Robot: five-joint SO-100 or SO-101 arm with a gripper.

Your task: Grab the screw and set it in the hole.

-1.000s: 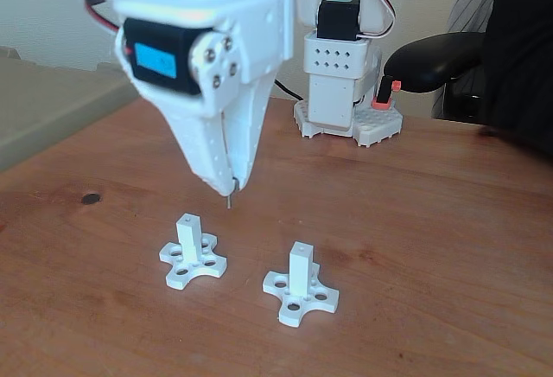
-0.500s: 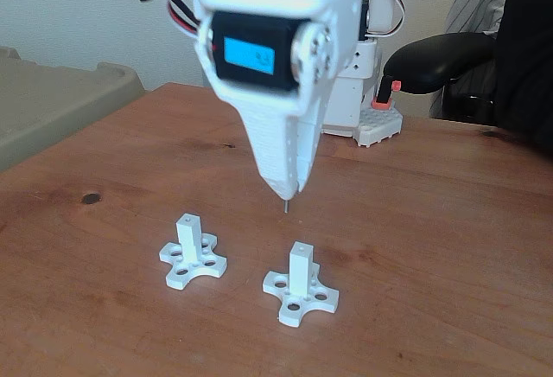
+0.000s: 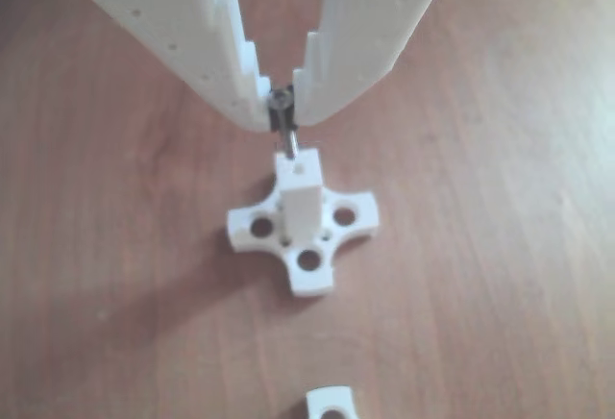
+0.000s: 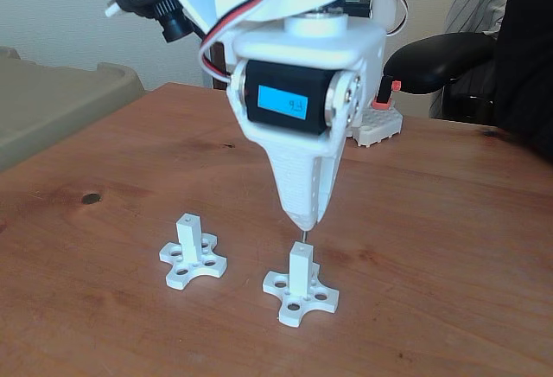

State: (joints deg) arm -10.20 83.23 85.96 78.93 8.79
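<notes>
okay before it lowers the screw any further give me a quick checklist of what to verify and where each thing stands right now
1. Grip: the end effector is shut on the screw, holding it near the head. Ok.
2. Target: the screw hangs over the right post in the fixed view, not the left post. Ok.
3. Tip on the hole: in the other view the tip meets the post's top face slightly left of the hole. Cannot tell whether it is centred.
4. Screw upright: it looks slightly tilted in the other view. Cannot tell.
5. Base flat on the table. Ok.
</notes>
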